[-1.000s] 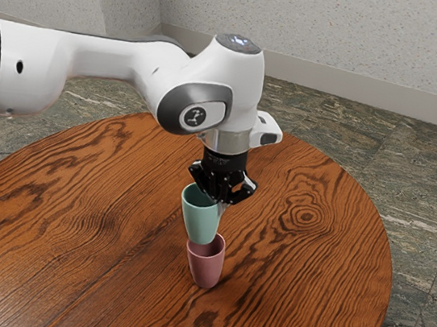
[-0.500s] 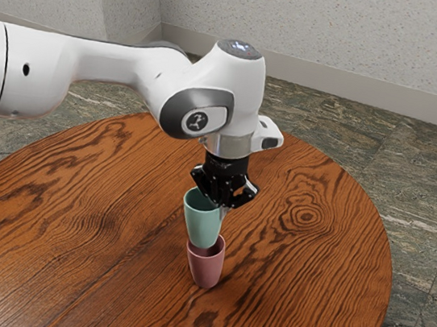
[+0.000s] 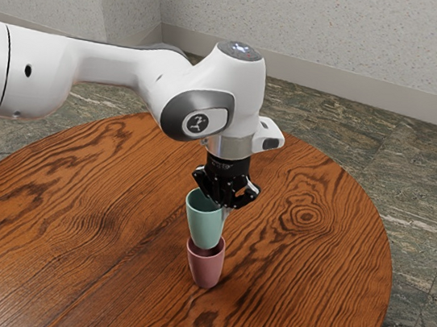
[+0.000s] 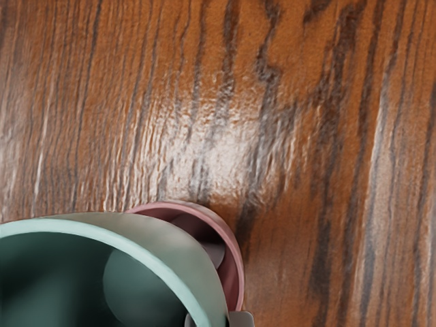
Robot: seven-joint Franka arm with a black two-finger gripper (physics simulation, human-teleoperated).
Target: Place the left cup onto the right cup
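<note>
Round wooden table (image 3: 43,253), reddish-brown with dark glossy grain. Our white arm (image 3: 117,76) reaches over its middle. Next we list the teal cup (image 3: 204,225): smooth, tapered, mouth upward, tilted, its base sunk inside the pink cup (image 3: 205,267). The pink cup is shorter and stands upright on the table near its middle. Our black gripper (image 3: 223,202) is clamped on the teal cup's upper rim.

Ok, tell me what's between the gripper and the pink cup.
The green cup: the gripper holds its rim, and its tilted base sits in the pink cup's mouth, as the exterior view shows.
</note>
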